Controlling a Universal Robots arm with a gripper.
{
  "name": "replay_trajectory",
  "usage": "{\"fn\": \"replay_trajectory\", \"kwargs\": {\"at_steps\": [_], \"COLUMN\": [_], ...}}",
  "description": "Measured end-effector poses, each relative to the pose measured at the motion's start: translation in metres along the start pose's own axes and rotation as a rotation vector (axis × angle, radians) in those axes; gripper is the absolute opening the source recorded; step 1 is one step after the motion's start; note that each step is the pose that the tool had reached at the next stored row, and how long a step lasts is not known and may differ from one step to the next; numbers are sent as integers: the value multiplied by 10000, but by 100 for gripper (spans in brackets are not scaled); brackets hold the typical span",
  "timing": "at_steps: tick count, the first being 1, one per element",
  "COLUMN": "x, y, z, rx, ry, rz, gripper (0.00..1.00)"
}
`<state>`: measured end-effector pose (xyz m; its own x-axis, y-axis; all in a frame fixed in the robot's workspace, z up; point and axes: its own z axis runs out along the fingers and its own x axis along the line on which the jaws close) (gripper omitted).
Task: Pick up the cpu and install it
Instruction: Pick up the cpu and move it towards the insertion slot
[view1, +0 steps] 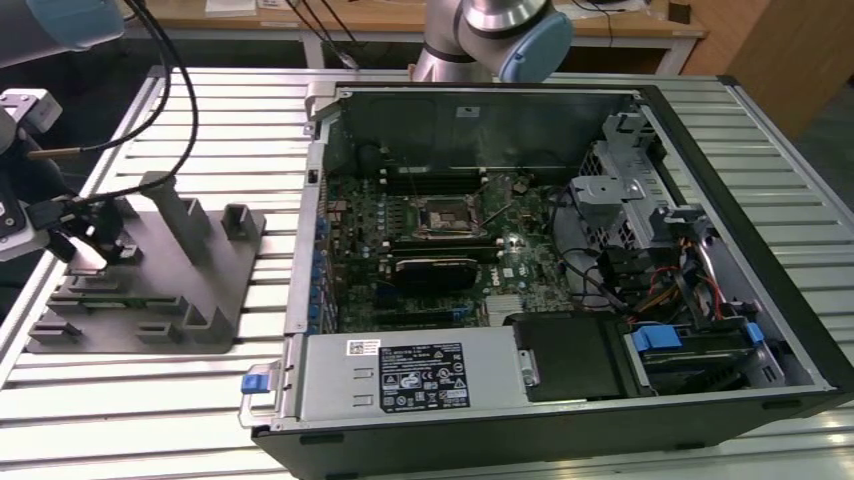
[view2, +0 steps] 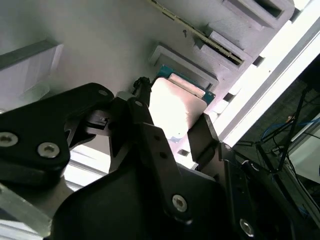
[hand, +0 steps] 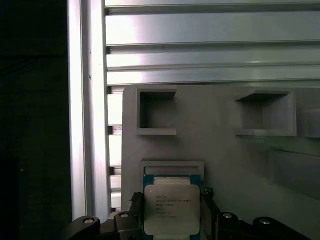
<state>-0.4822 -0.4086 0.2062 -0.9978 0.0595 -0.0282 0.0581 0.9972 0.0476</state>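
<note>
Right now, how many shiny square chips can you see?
1. The cpu lies on the gray holder, right at the end effector. More could be hidden elsewhere on the holder.

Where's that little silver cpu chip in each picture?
Exterior view: look below the gripper, at the grey holder on the exterior view's left.
First wrist view: the cpu lies on the grey holder, between the gripper's fingers.
Second wrist view: the cpu glares bright on the grey holder.
Shared landmark: the grey holder.
</note>
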Motion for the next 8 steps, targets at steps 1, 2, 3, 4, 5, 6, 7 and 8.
{"fn": "replay_trajectory", "kwargs": {"at_steps": [1, 2, 3, 4, 5, 6, 7, 8], "x": [-1, -1, -2, -3, -4, -5, -5, -6], "y": [1, 2, 4, 5, 7, 8, 9, 10], "z": [-24, -49, -80, -110, -137, -162, -187, -209], "rx": [0, 0, 0, 0, 0, 0, 0, 0], "ry": [0, -1, -1, 0, 0, 0, -1, -1], "rz": [0, 0, 0, 0, 0, 0, 0, 0], "gripper": [54, 54, 54, 54, 54, 54, 54, 54]}}
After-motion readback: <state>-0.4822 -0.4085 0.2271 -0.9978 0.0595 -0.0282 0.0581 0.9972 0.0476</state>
